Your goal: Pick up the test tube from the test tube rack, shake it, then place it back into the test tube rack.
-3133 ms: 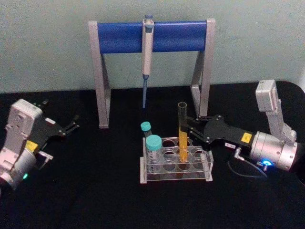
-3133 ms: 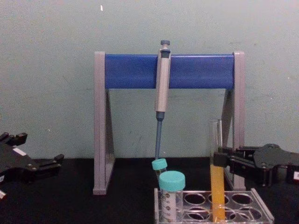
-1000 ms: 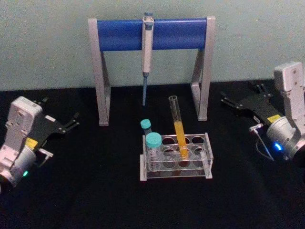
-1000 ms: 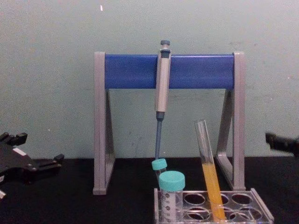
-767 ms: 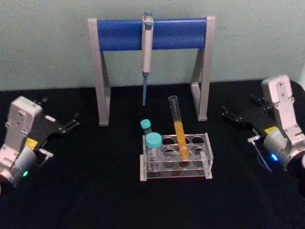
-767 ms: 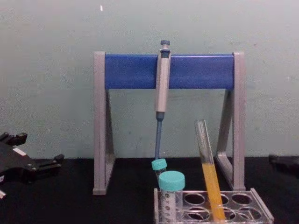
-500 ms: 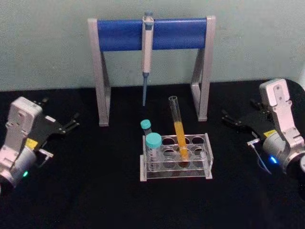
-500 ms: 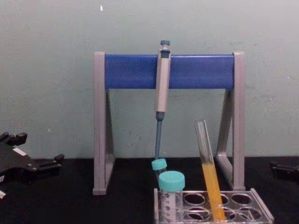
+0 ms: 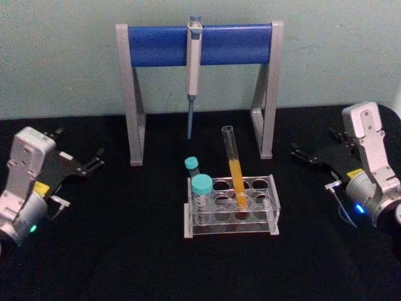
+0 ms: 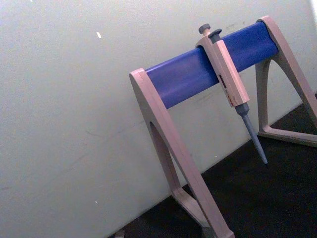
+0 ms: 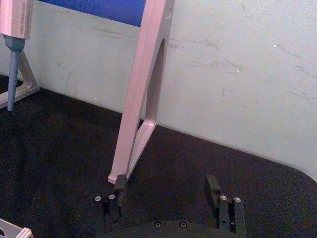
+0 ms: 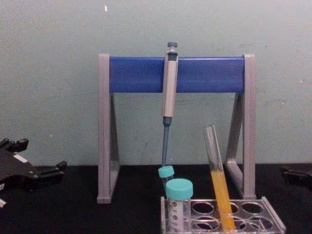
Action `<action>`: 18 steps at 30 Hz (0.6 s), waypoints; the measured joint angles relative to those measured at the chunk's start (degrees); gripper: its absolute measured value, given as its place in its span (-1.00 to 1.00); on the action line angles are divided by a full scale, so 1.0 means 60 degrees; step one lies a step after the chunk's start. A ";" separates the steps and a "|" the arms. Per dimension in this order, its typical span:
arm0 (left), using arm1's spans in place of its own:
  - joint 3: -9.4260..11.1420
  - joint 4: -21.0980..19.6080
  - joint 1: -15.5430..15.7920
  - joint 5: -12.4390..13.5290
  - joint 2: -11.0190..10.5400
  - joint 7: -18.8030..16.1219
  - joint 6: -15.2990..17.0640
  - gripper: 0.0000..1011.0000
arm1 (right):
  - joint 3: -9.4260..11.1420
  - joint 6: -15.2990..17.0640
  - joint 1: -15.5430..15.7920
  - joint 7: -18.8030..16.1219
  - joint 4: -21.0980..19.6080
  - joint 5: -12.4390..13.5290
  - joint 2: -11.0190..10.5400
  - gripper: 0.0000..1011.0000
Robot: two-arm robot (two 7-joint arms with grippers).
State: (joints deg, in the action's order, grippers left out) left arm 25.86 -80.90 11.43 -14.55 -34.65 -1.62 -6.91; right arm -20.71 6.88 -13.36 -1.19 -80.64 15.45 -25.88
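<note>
The test tube [image 9: 235, 172], a long clear tube with orange-yellow liquid in its lower half, stands in the clear test tube rack [image 9: 258, 227] at the table's middle, leaning a little to the left. From the chest view the test tube [image 12: 219, 187] rises out of the test tube rack [image 12: 274, 218] with nothing holding it. My right gripper [image 9: 313, 144] hovers open to the right of the rack, well clear of the tube. Its two dark fingers [image 11: 119, 186] stand apart over the black table. My left gripper [image 9: 80, 148] is parked open at the far left.
A grey-and-blue pipette stand [image 9: 200, 45] spans the back of the table, with a pipette [image 9: 193, 69] hanging from its bar. Two teal-capped tubes [image 9: 202, 185] sit in the rack's left end. The black tabletop [image 9: 125, 251] lies in front.
The right gripper, earlier at the tube, has let go and pulled back to the right, then sunk slightly. The tube now leans in the rack. The left arm has not moved.
</note>
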 joint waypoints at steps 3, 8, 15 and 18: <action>0.0001 0.0000 0.0000 0.0000 0.0000 0.0000 0.0000 0.98 | 0.0000 -0.0008 -0.0003 -0.0006 -0.0003 0.0008 -0.0002 0.98; 0.0001 0.0000 0.0000 0.0000 0.0000 0.0000 0.0000 0.98 | 0.0000 -0.0017 -0.0007 -0.0013 -0.0008 0.0016 -0.0008 0.98; 0.0001 0.0000 0.0000 0.0000 0.0000 0.0000 0.0000 0.98 | 0.0000 -0.0025 -0.0008 -0.0021 -0.0014 0.0021 -0.0013 0.98; 0.0000 0.0000 0.0000 0.0000 0.0000 0.0000 0.0000 0.98 | 0.0000 -0.0029 -0.0008 -0.0022 -0.0016 0.0024 -0.0013 0.98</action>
State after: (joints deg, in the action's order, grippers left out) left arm 25.86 -80.90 11.43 -14.55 -34.65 -1.62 -6.91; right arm -20.71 6.71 -13.40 -1.32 -80.73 15.60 -25.96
